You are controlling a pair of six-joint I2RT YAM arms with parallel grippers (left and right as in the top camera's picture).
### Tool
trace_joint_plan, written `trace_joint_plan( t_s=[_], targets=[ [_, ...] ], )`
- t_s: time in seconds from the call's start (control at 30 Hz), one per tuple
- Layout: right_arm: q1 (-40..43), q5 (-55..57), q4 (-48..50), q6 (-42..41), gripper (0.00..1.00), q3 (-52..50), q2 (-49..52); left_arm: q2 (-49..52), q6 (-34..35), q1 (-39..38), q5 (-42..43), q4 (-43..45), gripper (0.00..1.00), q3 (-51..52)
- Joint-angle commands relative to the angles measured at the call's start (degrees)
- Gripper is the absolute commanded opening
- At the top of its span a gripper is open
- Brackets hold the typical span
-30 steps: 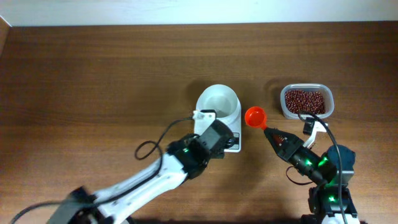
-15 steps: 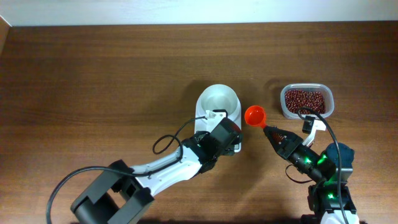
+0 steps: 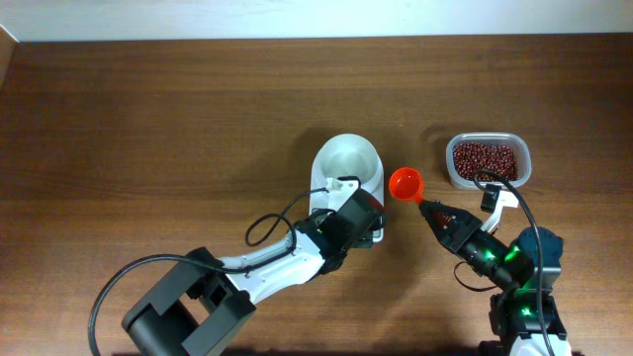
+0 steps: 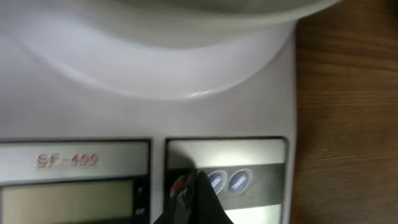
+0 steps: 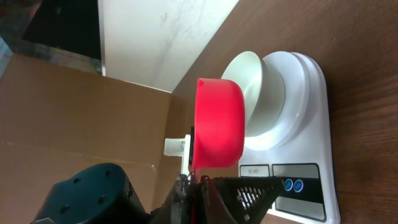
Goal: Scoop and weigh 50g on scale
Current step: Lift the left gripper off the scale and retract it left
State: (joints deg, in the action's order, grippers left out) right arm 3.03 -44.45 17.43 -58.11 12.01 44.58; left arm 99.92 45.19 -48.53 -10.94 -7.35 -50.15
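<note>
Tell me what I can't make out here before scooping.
Scale display reading: left wrist, blurred and cut by the bottom edge; overhead, covered by the left gripper; right wrist, behind the right gripper and scoop.
Button under the left gripper: left wrist, mostly covered by its tip.

I count 1 scale (image 4: 261, 106), 1 bowl (image 3: 348, 163), 1 red scoop (image 3: 405, 183), 1 tub (image 3: 526, 163) of beans, 2 blue btns (image 5: 288, 185), 1 table (image 3: 148, 119). My grippers: 2, i.e. L gripper (image 4: 193, 196) + R gripper (image 3: 428, 209).

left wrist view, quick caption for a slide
Shut left gripper tip at the scale's round buttons, beside its display.
</note>
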Motion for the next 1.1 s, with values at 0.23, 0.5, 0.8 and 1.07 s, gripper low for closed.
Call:
trace_joint_plan(
  t_s=[0.23, 0.5, 0.8, 1.07],
  targets=[
    [0.44, 0.11, 0.39, 0.46, 0.04, 0.33, 0.04, 1.36, 5.14, -0.07, -1.97, -0.83, 0.0, -0.02],
    [0.44, 0.11, 0.39, 0.48, 0.04, 0.33, 0.04, 1.46, 6.64, 0.28, -2.34, -0.9, 0.0, 0.28],
    [0.44, 0.55, 0.37, 0.48, 0.04, 0.33, 0.26, 2.4, 8.39, 1.46, -0.81, -1.22, 0.0, 0.31],
    [0.44, 0.04, 0.39, 0.48, 0.04, 0.33, 3.13, 2.4, 8.33, 0.9, 2.05, 0.04, 0.0, 0.31]
  ],
)
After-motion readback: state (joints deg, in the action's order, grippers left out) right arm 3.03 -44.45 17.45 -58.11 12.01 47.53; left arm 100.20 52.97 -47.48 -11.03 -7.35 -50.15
